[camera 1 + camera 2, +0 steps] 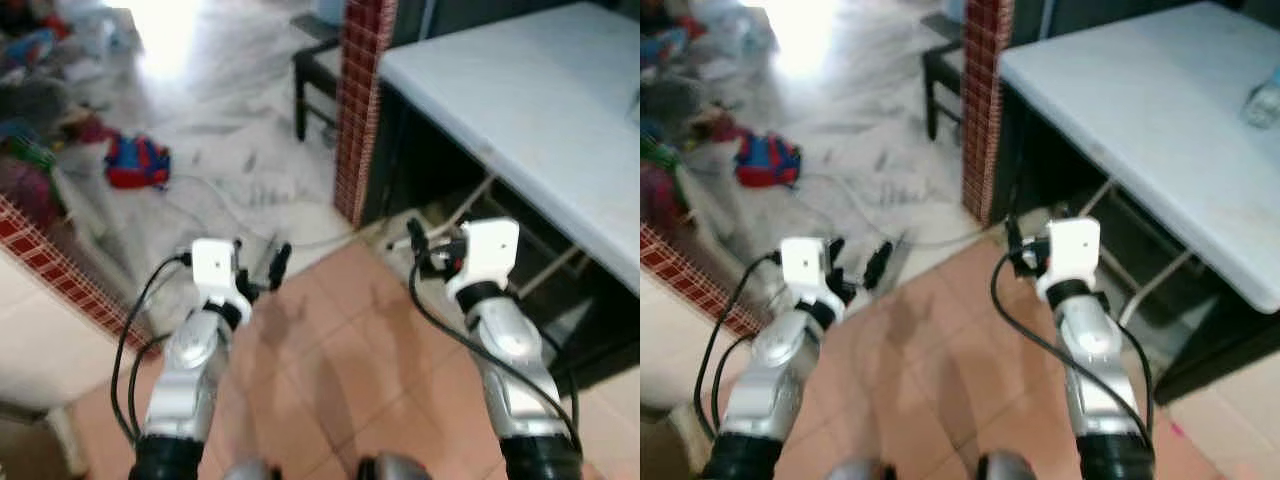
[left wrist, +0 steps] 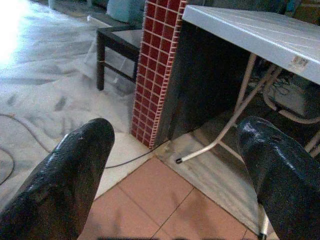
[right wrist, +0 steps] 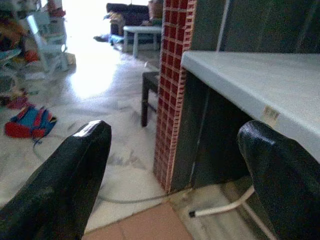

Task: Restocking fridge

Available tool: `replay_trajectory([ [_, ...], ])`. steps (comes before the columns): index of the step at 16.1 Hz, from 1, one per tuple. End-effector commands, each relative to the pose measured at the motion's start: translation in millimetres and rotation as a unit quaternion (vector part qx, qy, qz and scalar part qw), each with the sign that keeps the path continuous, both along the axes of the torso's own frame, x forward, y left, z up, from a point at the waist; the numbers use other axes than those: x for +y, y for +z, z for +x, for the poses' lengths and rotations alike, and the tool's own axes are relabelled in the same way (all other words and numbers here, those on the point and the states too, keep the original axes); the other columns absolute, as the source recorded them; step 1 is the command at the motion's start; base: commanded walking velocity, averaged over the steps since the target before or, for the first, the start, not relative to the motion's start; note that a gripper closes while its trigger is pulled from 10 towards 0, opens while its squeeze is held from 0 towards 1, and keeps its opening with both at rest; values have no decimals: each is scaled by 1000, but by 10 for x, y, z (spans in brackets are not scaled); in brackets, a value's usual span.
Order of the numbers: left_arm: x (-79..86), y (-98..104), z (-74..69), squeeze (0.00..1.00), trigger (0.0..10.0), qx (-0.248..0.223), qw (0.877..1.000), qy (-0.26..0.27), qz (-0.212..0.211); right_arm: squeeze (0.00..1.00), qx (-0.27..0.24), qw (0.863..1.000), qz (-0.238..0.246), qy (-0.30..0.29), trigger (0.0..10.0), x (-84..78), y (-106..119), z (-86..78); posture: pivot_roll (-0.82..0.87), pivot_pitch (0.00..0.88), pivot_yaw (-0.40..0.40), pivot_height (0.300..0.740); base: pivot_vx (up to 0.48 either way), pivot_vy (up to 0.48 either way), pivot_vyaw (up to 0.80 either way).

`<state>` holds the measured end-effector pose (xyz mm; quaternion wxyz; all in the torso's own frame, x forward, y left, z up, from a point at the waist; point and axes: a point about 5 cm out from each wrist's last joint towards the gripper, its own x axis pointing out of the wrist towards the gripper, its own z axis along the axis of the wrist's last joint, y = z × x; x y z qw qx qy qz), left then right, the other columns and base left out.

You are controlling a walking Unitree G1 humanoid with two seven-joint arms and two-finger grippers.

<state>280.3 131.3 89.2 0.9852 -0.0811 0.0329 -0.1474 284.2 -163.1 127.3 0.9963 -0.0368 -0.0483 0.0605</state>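
Both arms are held out in front of me over a terracotta tile floor (image 1: pixel 340 370). My left gripper (image 1: pixel 262 264) is open with nothing between its fingers (image 2: pixel 65 175). My right gripper (image 1: pixel 425 243) is also open and empty, its fingers (image 3: pixel 65 180) spread wide. Both point toward a red-tiled pillar (image 1: pixel 358 100) and the white folding table (image 1: pixel 540 110) on my right. A clear bottle-like item (image 1: pixel 1262 100) rests on the table at the far right edge, too blurred to identify.
A small dark side table (image 1: pixel 318 75) stands behind the pillar. A red and blue bag (image 1: pixel 137 162) and clutter (image 1: pixel 30 120) lie on the marble floor at left. A cable (image 1: pixel 250 215) runs across it. A red-tiled low wall (image 1: pixel 60 270) is near left.
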Motion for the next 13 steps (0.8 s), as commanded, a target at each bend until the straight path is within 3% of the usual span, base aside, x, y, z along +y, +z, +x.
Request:
replay_trajectory([
  [1,173,-32,-18,0,10000,7,1000,28,11,0,8,1000,-16,-14,10000,25,-19,38,-4,72,59,740,386,0,0],
  [4,172,-32,-11,0,10000,7,999,28,14,0,9,997,-62,-44,10000,-12,-52,54,-4,71,62,740,411,0,0],
  [6,173,-27,-3,0,10000,6,999,29,14,0,14,997,-56,-46,10000,46,-92,59,-4,71,62,740,444,0,0],
  [7,174,-32,2,0,10000,7,999,33,15,0,2,995,-88,-48,10000,71,-75,72,-4,73,62,740,439,0,0],
  [8,175,-31,4,0,10000,7,999,34,15,0,14,996,-69,-53,10000,80,-82,77,-4,72,63,740,439,0,0],
  [9,179,-33,5,0,10000,8,999,35,15,0,-17,995,-80,-59,10000,68,-11,70,-1,71,66,740,435,0,0],
  [11,195,-44,5,0,10000,10,999,35,22,0,-39,995,-55,-73,10000,5,57,54,2,70,66,740,435,0,0],
  [13,225,-65,11,0,10000,16,999,42,23,0,-24,994,-52,-95,10000,-83,32,90,-2,71,66,740,435,0,-628],
])
